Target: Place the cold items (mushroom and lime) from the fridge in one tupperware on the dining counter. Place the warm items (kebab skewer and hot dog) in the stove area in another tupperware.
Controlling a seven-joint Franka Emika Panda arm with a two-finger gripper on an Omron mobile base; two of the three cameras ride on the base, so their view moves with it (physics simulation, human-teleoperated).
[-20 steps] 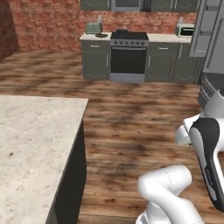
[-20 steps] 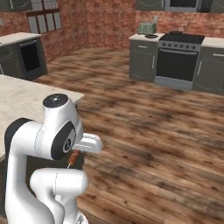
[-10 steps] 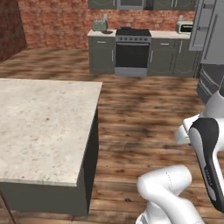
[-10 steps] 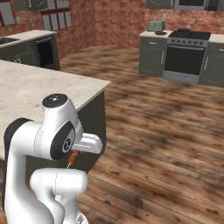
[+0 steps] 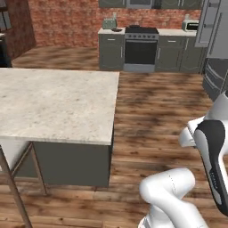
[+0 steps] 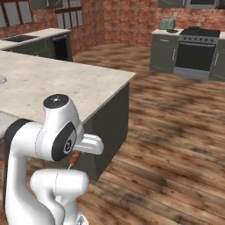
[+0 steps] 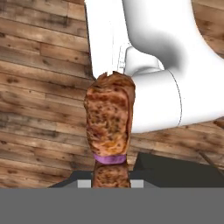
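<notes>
One nearer counter (image 5: 58, 102), skewer (image 7: 109, 127) gripped

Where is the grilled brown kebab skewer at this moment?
The grilled brown kebab skewer is held in the end effector, centre of the hand view, above the wooden floor; the right base view shows it beside the stone-topped counter.

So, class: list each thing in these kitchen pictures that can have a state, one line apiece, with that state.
kebab skewer: held in the tool, lifted clear of the wood floor.
tool: shut on the kebab skewer.
oven: door closed.
dining counter: top bare where it shows in the left base view.
</notes>
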